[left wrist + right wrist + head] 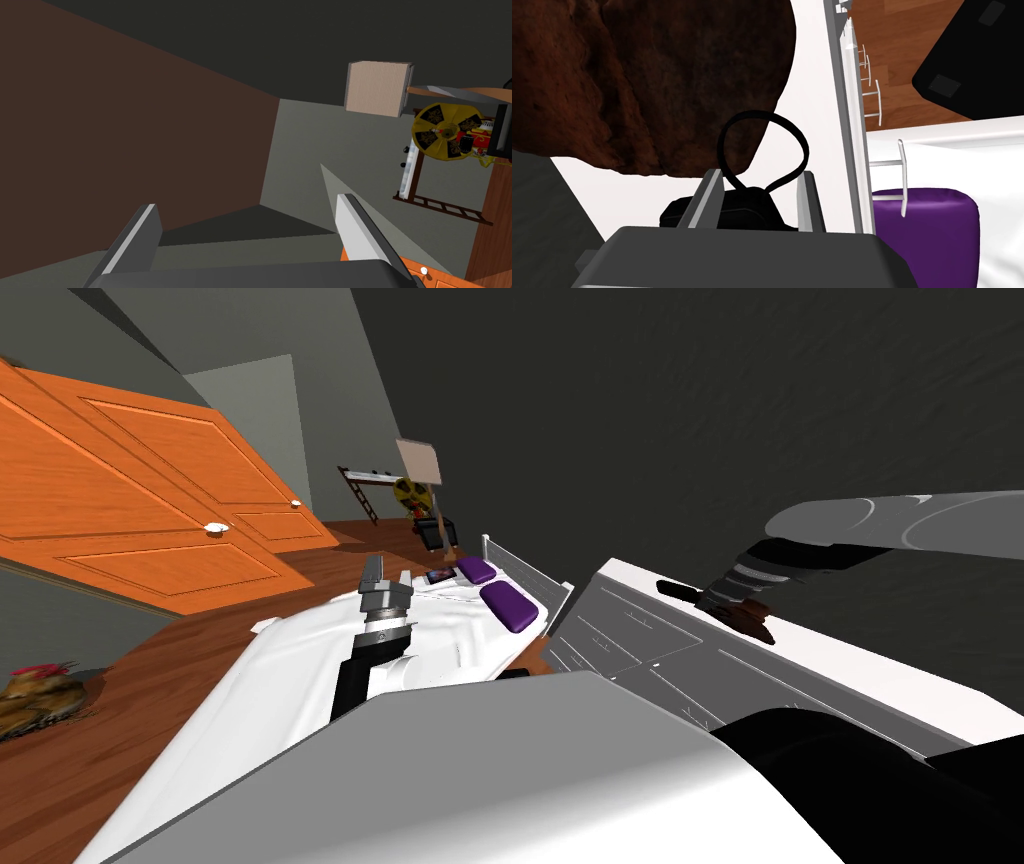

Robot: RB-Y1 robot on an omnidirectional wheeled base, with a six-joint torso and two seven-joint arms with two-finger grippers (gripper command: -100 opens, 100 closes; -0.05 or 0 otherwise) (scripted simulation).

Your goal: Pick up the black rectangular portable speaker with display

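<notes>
The black speaker (pixel 732 210) is a small dark block with a looped black strap (pixel 764 150). It is on the white top of the dresser (pixel 812 75). My right gripper (pixel 759 180) has a finger on each side of it and is shut on it. In the head view the speaker (pixel 678 587) shows as a dark sliver on the dresser top (pixel 850 658), at the tip of my right gripper (pixel 708 598). My left gripper (pixel 385 578) hangs over the bed, and its fingers (pixel 350 220) stand wide apart with nothing between them.
A big brown rock-like lump (pixel 647 80) sits on the dresser just beyond the speaker; it also shows by my right hand as a brown lump (pixel 752 623). The bed (pixel 300 658) with purple pillows (pixel 510 606) lies left of the dresser. Orange doors (pixel 130 508) are further left.
</notes>
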